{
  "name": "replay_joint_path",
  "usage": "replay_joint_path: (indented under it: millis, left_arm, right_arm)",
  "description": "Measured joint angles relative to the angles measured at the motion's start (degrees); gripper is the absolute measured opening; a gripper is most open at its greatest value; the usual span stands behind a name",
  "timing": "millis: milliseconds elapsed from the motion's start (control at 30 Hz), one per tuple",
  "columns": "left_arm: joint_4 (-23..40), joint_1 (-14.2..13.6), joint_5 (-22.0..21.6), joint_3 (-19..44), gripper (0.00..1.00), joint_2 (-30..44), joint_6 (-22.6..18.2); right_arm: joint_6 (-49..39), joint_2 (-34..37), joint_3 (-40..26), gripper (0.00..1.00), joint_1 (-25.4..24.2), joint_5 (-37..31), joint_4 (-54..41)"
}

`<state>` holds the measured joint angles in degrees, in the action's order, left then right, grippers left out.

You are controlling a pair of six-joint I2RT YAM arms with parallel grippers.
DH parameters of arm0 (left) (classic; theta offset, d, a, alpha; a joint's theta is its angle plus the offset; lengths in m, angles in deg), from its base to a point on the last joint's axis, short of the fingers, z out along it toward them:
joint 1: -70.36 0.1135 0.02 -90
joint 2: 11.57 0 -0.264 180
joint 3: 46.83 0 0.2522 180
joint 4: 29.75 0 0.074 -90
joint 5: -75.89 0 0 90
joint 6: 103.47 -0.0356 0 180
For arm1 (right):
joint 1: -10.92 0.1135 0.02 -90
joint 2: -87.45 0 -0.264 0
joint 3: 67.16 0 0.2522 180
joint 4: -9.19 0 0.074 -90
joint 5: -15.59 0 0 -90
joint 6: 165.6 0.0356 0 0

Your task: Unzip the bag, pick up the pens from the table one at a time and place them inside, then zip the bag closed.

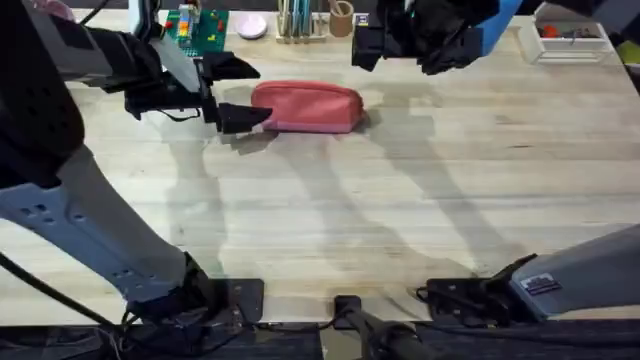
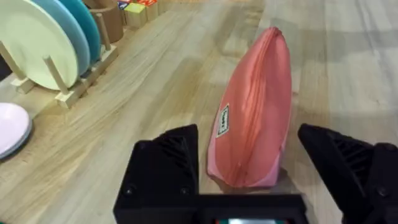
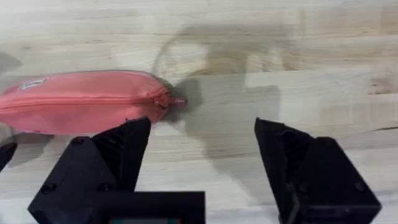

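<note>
The coral-pink bag (image 1: 305, 107) lies lengthwise on the table (image 1: 400, 220), its zipper drawn shut along the top. The small pull tab (image 3: 177, 101) sits at the bag's right end. My left gripper (image 1: 238, 92) is open at the bag's left end, one black finger on each side of that end (image 2: 247, 134). My right gripper (image 1: 425, 45) hangs raised above the table to the right of the bag, open, with nothing between its fingers (image 3: 202, 127). In the left wrist view the bag (image 2: 255, 112) stretches away with its label showing; in the right wrist view the bag (image 3: 81, 109) lies off to one side. The pens are out of view.
Along the table's back edge stand colourful blocks (image 1: 195, 30), a wooden rack with plates on edge, a small cup (image 1: 342, 18) and a white box (image 1: 570, 40). The plate rack (image 2: 56, 37) and a pale pink plate (image 2: 9, 127) lie beyond the bag's far side.
</note>
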<state>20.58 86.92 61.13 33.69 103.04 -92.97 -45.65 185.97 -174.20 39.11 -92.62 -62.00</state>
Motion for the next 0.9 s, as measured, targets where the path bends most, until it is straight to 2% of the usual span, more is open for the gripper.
replay_joint_path:
  millis: [133, 300, 433, 533, 700, 733, 900]
  left_arm:
    - [4.28, 0.47, -0.02, 0.46, 0.993, -0.02, 0.00]
    - [14.60, 2.41, -0.68, 4.11, 0.995, -0.08, 0.02]
    - [22.83, 3.88, -4.49, 8.21, 0.995, -1.86, 0.02]
    - [28.11, 3.92, -8.41, 11.28, 0.995, -4.49, 0.02]
    - [32.46, 3.63, -14.64, 14.95, 0.995, -9.56, 0.16]
    - [32.44, 3.63, -17.96, 16.26, 0.996, -12.73, 2.27]
    - [32.45, 3.63, -24.16, 18.17, 0.996, -17.93, 9.48]
  right_arm:
    - [-0.07, -0.05, 0.00, 0.996, 0.00, 0.00, -0.03]
    - [-2.09, -1.97, 0.00, 0.996, 0.00, 0.00, -0.07]
    - [-3.44, -5.73, 0.00, 0.996, 0.00, -0.02, -0.17]
    - [-3.88, -8.04, 0.00, 0.996, 0.00, -0.02, -0.73]
    - [-4.94, -9.32, -0.02, 0.996, 0.00, -0.03, -3.01]
    - [-5.21, -9.56, -0.02, 0.996, 0.00, -0.09, -4.17]
    - [-6.44, -11.00, -0.02, 0.996, -0.02, -0.24, -4.37]
